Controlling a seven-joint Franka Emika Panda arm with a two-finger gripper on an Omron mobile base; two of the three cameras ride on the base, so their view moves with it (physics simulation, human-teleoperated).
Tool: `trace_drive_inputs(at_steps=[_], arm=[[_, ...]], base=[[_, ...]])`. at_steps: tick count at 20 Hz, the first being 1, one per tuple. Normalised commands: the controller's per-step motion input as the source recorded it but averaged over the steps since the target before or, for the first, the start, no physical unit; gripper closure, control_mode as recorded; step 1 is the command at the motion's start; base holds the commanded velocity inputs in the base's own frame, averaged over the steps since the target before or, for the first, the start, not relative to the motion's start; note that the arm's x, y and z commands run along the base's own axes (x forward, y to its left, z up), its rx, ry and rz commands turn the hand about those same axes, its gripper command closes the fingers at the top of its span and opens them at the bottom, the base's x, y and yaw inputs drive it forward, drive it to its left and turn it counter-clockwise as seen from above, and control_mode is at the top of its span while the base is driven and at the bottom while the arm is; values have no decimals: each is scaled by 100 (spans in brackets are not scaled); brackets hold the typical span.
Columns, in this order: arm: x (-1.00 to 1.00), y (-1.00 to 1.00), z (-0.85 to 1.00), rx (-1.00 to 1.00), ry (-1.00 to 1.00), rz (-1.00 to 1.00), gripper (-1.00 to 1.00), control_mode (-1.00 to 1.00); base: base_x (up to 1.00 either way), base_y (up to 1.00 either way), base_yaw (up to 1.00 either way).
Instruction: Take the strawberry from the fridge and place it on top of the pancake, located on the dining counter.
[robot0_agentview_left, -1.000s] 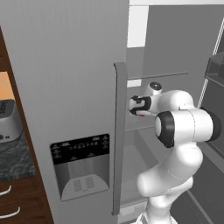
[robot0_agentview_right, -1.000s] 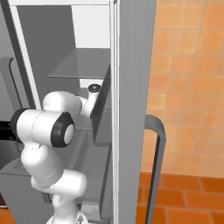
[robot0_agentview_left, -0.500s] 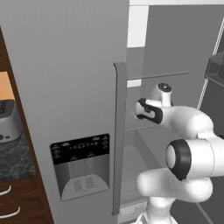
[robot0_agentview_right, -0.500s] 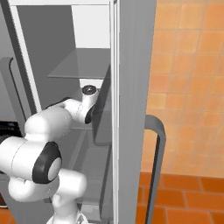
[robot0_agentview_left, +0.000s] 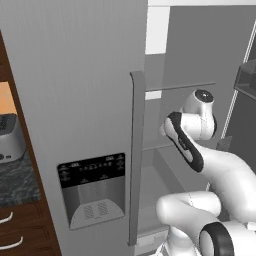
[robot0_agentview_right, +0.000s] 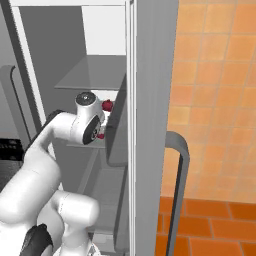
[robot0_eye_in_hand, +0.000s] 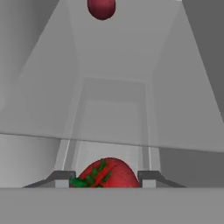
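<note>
The grey steel fridge (robot0_agentview_left: 75, 75) stands with its right door (robot0_agentview_right: 152, 100) swung open, and my arm reaches inside at mid-shelf height. In the hand view the strawberry (robot0_eye_in_hand: 106, 173), red with green leaves, is held directly between my two fingertips. My gripper (robot0_eye_in_hand: 105, 178) is closed, one finger on each side of the berry. From the right base view the strawberry (robot0_agentview_right: 101, 135) shows as a red speck at the hand. The pancake and dining counter are out of view.
A second round dark-red fruit (robot0_eye_in_hand: 101, 8) lies on the shelf, also visible in the right base view (robot0_agentview_right: 107, 105). Glass shelves (robot0_agentview_left: 180, 86) sit above and below the hand. The dispenser panel (robot0_agentview_left: 92, 187) and long handle (robot0_agentview_left: 136, 150) are on the shut left door.
The arm has drawn back, bringing the hand from the shelf towards the door opening. The strawberry has moved with the hand; nothing else has moved.
</note>
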Motion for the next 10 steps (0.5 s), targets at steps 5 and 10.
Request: trace_drive_inputs(at_steps=[5,10], arm=[[-82,0,69,0,0,0,100,-100],[-84,0,71,0,0,0,100,-100]], base=[[0,0,0],[0,0,0]])
